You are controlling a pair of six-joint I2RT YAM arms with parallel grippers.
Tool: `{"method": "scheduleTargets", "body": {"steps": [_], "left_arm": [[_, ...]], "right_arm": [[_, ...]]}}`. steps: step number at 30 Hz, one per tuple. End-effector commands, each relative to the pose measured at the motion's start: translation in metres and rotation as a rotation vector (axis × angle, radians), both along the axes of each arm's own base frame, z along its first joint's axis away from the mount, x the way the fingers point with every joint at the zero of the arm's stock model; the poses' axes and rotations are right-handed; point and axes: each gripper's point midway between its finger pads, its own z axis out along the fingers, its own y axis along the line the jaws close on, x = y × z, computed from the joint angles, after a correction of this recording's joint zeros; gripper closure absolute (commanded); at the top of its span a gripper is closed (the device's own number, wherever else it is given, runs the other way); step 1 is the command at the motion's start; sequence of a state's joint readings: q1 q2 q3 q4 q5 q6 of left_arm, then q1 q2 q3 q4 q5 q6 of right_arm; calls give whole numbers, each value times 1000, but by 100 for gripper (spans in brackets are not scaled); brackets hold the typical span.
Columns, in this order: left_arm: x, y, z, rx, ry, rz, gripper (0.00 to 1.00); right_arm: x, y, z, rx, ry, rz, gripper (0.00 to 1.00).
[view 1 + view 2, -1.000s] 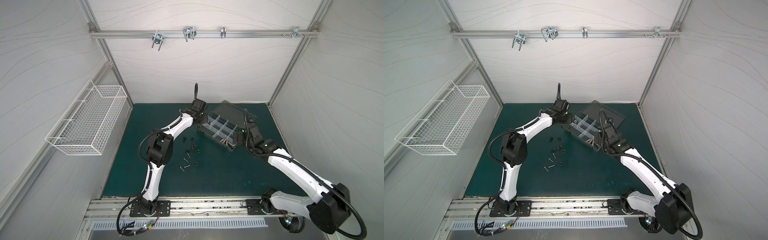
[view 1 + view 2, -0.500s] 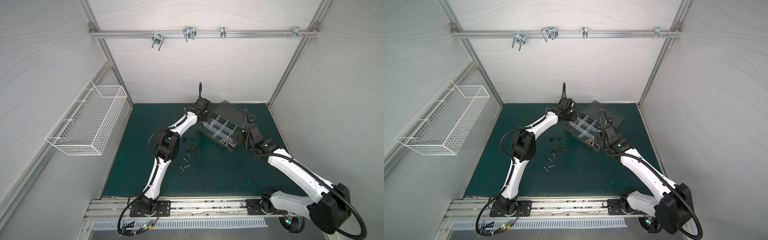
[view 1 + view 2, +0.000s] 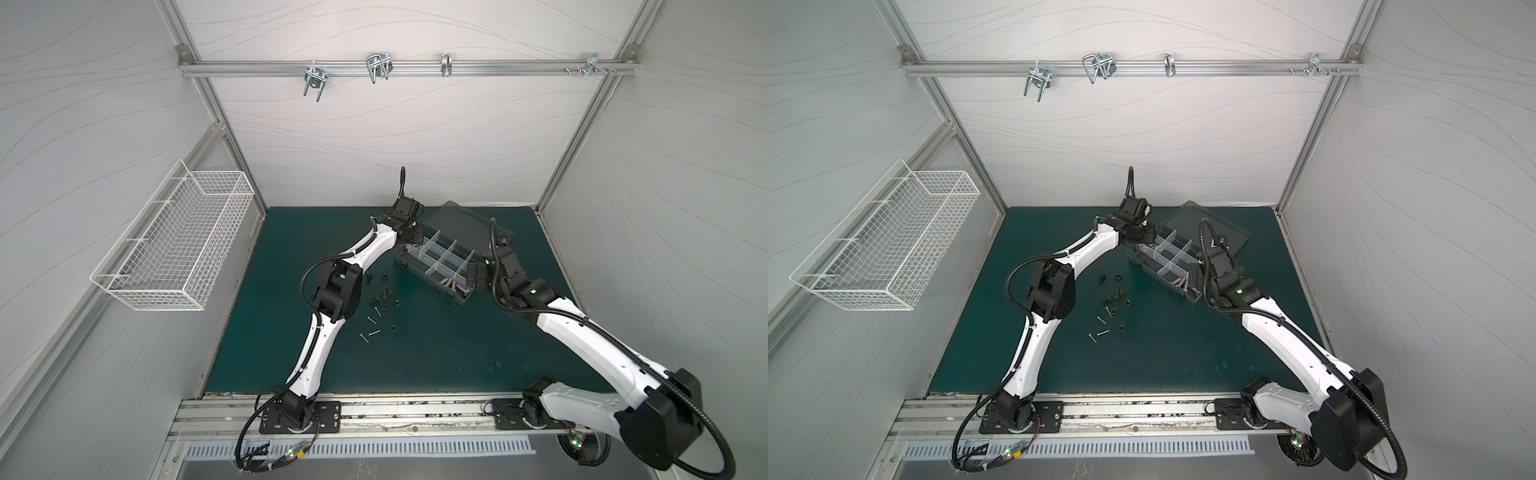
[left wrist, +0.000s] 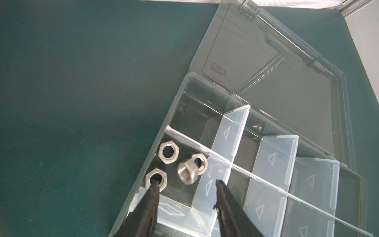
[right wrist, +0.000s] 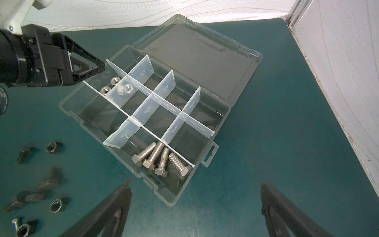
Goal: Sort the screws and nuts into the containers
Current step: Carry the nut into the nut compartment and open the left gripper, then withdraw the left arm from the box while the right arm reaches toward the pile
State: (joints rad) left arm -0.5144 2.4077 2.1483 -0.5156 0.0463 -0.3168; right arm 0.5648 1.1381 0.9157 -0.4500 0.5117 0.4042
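Half-open on the left gripper above the boxed silver nuts, wide open on the right gripper, nothing held.

White arm shells are joined by black joints, looped with ribbed black cables, tipped with black fingers.

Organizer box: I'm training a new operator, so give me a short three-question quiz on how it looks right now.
1. How many silver hex bolts lie in the organizer box?
2. True or false: the box's lid is shut.
3. The silver nuts sit: A) with the bolts, B) in the compartment next to them, C) toward the box's opposite end.
Key: 1) four; 2) false, it lies open; 3) C.
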Motion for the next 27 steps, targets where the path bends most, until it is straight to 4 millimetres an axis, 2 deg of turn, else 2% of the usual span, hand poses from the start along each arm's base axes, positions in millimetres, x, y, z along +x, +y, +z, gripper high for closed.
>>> {"method": "scheduleTargets", "body": {"steps": [1, 5, 9, 12, 19, 27], "left_arm": [[5, -13, 13, -17, -46, -35, 53], [1, -12, 29, 3, -81, -38, 47], [-5, -4, 51, 26, -126, -16, 19], [-11, 7, 65, 51, -150, 11, 2], [-38, 35, 83, 116, -178, 55, 1], [-86, 75, 80, 130, -178, 120, 1]], "right_arm": [[-2, -4, 3, 20, -13, -19, 1], [-2, -5, 2, 16, -12, -21, 1], [-3, -6, 2, 16, -15, -23, 1], [-3, -6, 3, 15, -17, -24, 1], [-4, -6, 0, 20, -12, -24, 1], [-5, -3, -1, 33, -7, -13, 1]]}}
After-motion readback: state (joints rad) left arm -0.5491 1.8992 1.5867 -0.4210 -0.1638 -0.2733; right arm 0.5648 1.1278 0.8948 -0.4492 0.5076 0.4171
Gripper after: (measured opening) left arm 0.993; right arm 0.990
